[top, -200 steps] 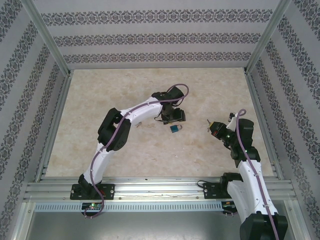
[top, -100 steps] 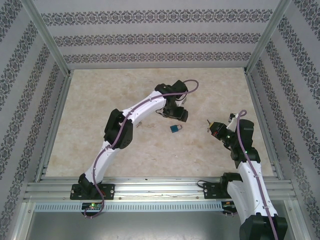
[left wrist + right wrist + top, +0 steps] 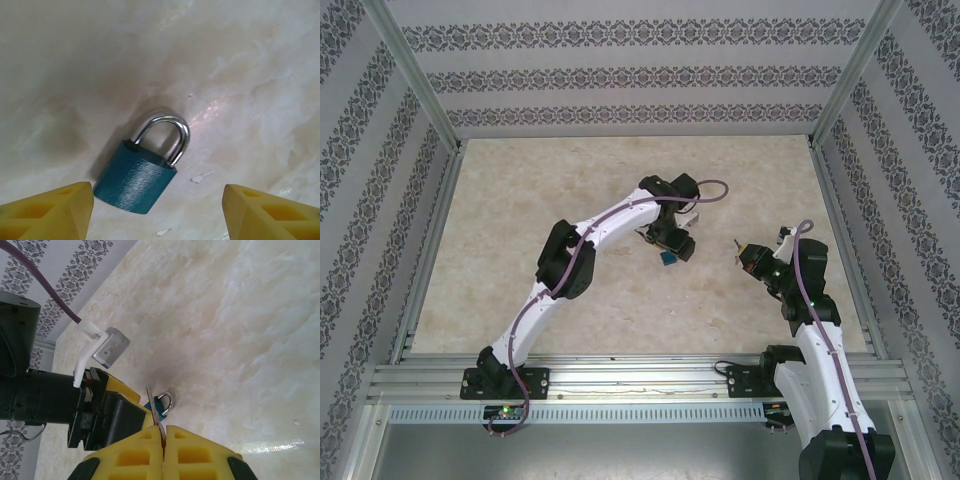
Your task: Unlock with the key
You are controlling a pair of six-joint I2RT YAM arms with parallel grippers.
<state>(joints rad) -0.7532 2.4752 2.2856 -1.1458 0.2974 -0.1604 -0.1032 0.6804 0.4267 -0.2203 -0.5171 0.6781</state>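
A teal padlock [image 3: 134, 177] with a silver shackle [image 3: 170, 131] lies flat on the marble tabletop [image 3: 240, 75], shackle closed. My left gripper [image 3: 158, 202] hovers over it, open, with one yellow fingertip [image 3: 60, 210] to each side of the lock and touching nothing. From above, the left gripper [image 3: 672, 246] covers the padlock's shackle. My right gripper [image 3: 163, 430] is shut on the key [image 3: 154, 410], whose thin blade sticks out toward the padlock [image 3: 161, 405]. It waits to the right of the lock, with the right gripper [image 3: 750, 256] holding the key [image 3: 737, 243] above the table.
The marble tabletop [image 3: 520, 220] is ringed by aluminium rails and patterned walls [image 3: 640, 75]. The left arm's wrist and purple cable [image 3: 45, 390] sit close to the left of the key tip. Small white flecks [image 3: 200, 176] mark the surface near the lock.
My left arm has swung right and toward the front, ending over the padlock with its jaws slightly wider. The padlock and the right arm with the key have not moved.
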